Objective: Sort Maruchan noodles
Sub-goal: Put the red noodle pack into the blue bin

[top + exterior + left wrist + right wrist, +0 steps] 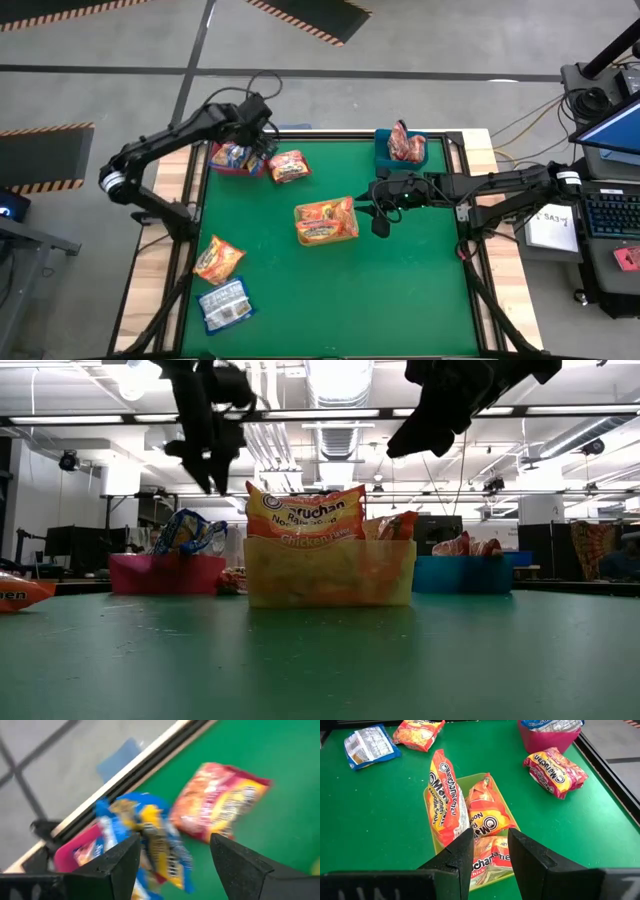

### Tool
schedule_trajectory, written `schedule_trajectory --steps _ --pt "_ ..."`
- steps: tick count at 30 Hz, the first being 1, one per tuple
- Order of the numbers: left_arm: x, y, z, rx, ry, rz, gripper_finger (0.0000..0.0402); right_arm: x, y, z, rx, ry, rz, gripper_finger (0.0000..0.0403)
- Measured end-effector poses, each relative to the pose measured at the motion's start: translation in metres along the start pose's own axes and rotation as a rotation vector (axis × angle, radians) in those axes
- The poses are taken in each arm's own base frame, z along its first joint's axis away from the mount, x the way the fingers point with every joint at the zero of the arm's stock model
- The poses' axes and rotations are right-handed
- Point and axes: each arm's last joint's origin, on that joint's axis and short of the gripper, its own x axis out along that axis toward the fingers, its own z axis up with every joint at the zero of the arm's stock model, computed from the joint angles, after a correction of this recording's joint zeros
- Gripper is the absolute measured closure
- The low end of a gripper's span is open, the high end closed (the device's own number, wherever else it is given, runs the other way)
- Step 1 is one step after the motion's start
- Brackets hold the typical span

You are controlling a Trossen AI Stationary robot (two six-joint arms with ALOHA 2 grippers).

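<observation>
The left gripper (262,128) is held above the pink bin (236,165) at about 11 o'clock on the green desk (400,290). Its fingers (117,862) are seen spread apart with nothing between them. A blue packet (150,837) is seen just below them, lying in the pink bin (75,847), with a second blue packet (232,154) in the same bin.

A red packet (289,166) is found flat on the desk just beside that bin, at its 3 o'clock side.

The right gripper (381,222) is held near desk centre, just beside the yellow bin (326,222) at its 3 o'clock side. Its fingers (462,852) are seen a narrow gap apart, and nothing is gripped.

The yellow bin (431,822) is noted at the centre of the desk, holding several orange packets (485,817); one orange packet (445,795) stands on edge against the bin's wall and rises above the rim in the low view (305,515).

The blue bin (385,150) is placed at 1 o'clock near the far edge, with red packets (405,145) in it.

At about 8 o'clock a loose orange packet (219,259) is seen flat on the desk, and a blue-and-silver packet (226,304) lies near it, closer to the front edge.
</observation>
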Motion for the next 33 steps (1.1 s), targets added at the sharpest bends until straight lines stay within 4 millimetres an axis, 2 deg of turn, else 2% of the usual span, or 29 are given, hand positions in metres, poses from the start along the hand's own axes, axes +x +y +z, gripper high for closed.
schedule_trajectory --steps 7,12,15,23,33 --pt "-0.024 -0.057 -0.02 0.195 -0.14 -0.142 0.0181 0.001 0.0 -0.003 0.0 0.009 -0.001 0.0294" --pt "-0.021 -0.098 -0.041 0.421 -0.234 -0.228 0.0181 0.001 0.0 -0.003 -0.002 0.009 -0.002 0.0294" --pt "-0.012 -0.113 -0.051 0.492 -0.265 -0.254 0.0181 0.001 0.0 -0.003 -0.004 0.012 -0.001 0.0294" --pt "0.02 -0.114 -0.064 0.577 -0.29 -0.218 0.0181 0.001 0.0 -0.009 -0.004 0.077 -0.003 0.0294" --pt "0.057 -0.105 -0.062 0.624 -0.389 -0.164 0.0189 0.001 -0.001 -0.01 -0.003 0.083 -0.005 0.0294"
